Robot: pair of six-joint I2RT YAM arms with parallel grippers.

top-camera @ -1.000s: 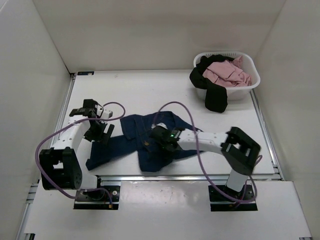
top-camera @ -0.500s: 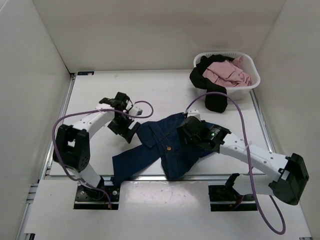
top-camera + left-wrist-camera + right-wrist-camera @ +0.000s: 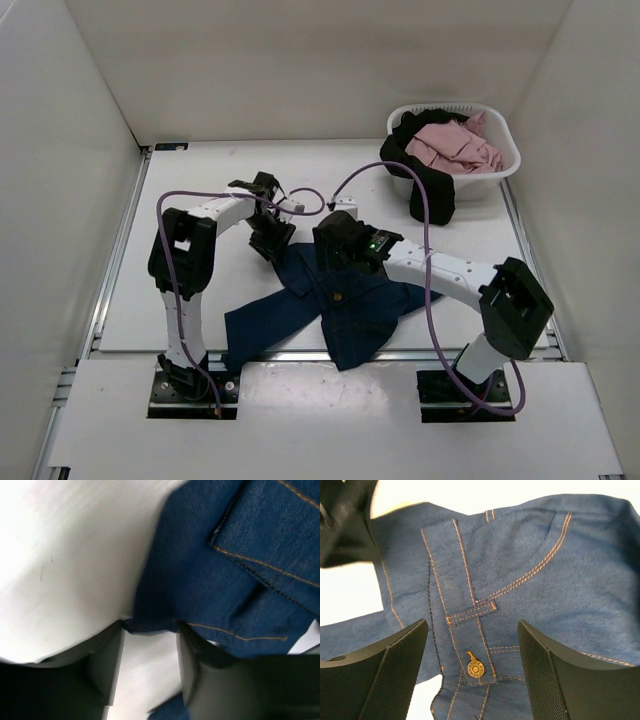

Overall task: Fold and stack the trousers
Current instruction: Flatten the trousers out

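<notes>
Centre-low of the overhead frame: denim trousers lie spread on the bench. The waistband end points toward the top of the frame. One leg trails to the lower left and the rest bunches toward the bench's bottom edge. Crumpled, not folded.

Left claw sits at the upper-left corner of the denim. In its wrist view the jaws stand moderately apart, with bare bench showing between the fingers. A corner of the cloth edge lies right across the tips (not pinched, as far as the view shows).

Right claw is just beside the left one, to its right in the overhead frame, over the waistband. In its wrist view the jaws are wide with nothing between the pads. The brass button sits low centre in the gap, and a curved orange-stitched pocket seam runs to the upper right. Cannot tell whether the tips touch the cloth. The left claw shows there as a dark blur in the upper-left corner.

Upper right of the overhead frame: white basket with pink cloth heaped inside. Black trousers hang over the basket's lower-left rim, with the loose end down on the bench. They lie near the denim but do not touch it, and neither claw is on them.
</notes>
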